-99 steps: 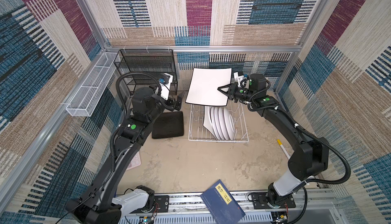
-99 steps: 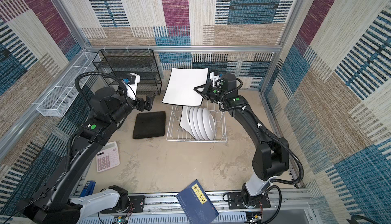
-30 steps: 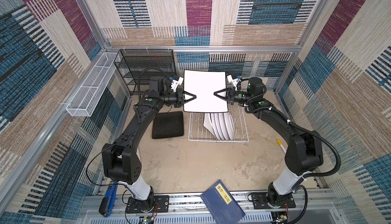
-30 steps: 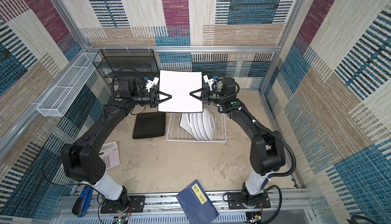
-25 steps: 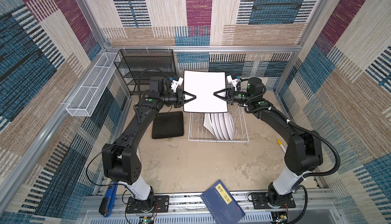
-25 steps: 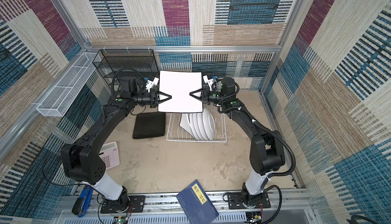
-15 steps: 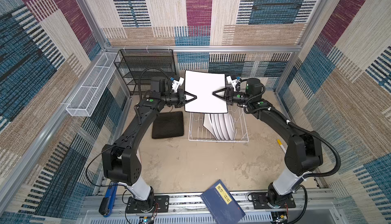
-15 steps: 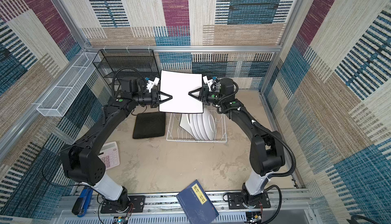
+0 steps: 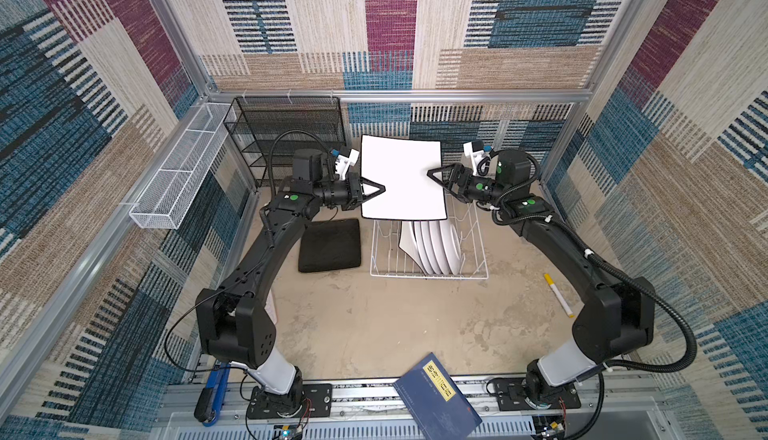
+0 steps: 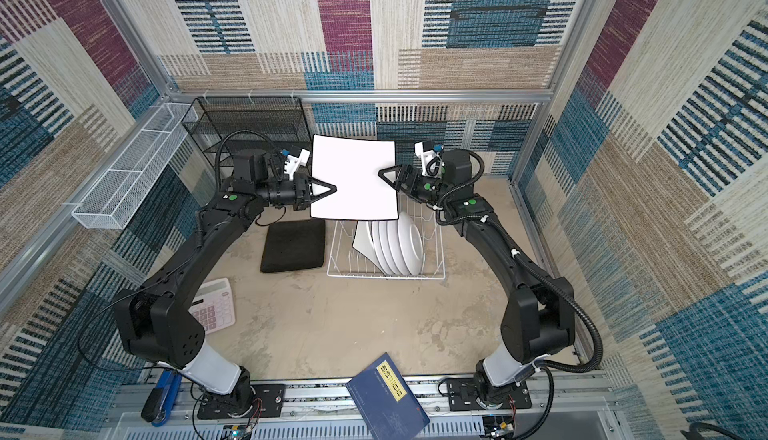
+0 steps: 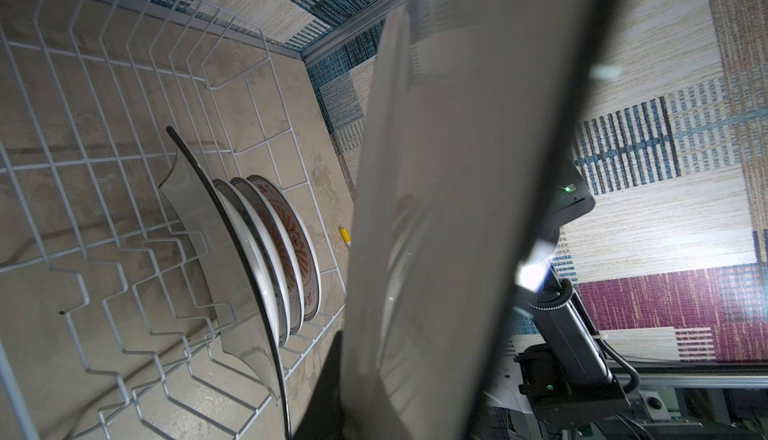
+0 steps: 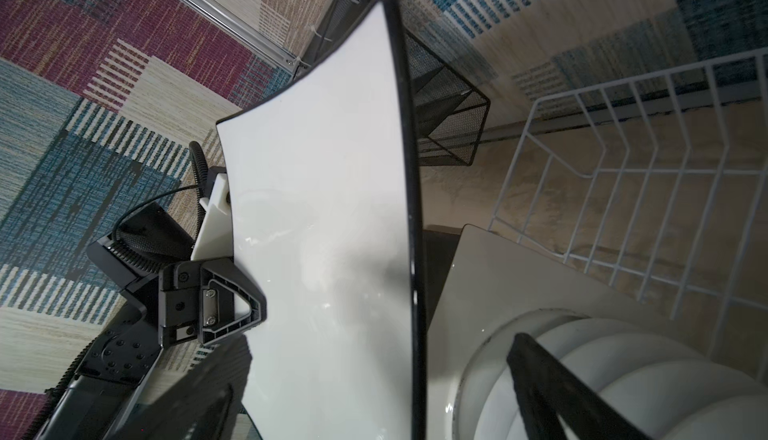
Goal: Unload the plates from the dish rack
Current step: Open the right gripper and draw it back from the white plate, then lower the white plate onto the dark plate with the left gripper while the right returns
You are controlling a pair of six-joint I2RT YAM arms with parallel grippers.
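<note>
Above the white wire dish rack (image 9: pixel 428 278), a big square white plate with a black edge (image 9: pixel 401 180) was in the air, pinched tight on one side by the left claw (image 9: pixel 381 189). The right claw (image 9: pixel 431 172) sat at its other side with jaws wide apart. Inside the rack stood round white plates (image 9: pixel 444 247).

**A Count of What Is Here**

Two white square plates: one raised plate (image 9: pixel 401 180) and one racked square plate (image 9: pixel 406 239). Round plates (image 10: pixel 399 247) stand to the right of it, at least three; overlap hides the exact number. One dish rack (image 9: pixel 428 277). Two arms, each ending in one claw: the left claw (image 9: pixel 376 189) and the right claw (image 9: pixel 434 173). One apiece: a black square slab (image 9: pixel 329 245), black mesh shelf (image 9: pixel 291 126), long white mesh tray (image 9: pixel 174 184), blue book (image 9: pixel 436 396), calculator (image 10: pixel 214 305) and yellow-capped marker (image 9: pixel 559 296).
</note>
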